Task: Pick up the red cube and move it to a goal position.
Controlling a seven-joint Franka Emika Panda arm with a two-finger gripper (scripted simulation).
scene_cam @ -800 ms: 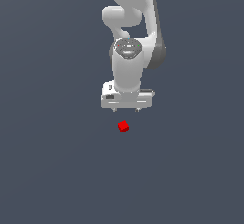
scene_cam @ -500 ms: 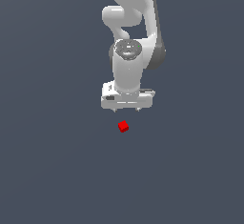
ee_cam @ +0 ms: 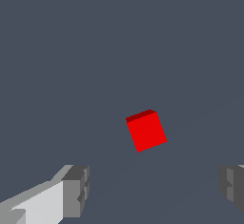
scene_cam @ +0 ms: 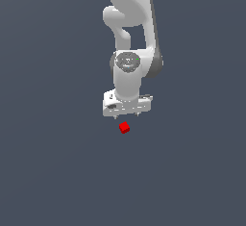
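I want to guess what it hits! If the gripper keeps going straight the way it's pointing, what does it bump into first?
Probably the grey floor. The gripper points down, fingers spread wide. The red cube lies a little ahead of the gap in the wrist view, so it may be missed, though depth is hard to judge.

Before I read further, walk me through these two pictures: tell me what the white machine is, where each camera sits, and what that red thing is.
These are simulator renders. The white machine is a robot arm, seen in the exterior view from a camera off the arm. At its lower end is the gripper, which ends in two fingers. The other picture comes from a camera on the wrist looking past those grey fingers, which stand wide apart and hold nothing. The red cube lies on the plain dark surface, apart from the fingers; the wrist view shows it ahead of the gap between them.
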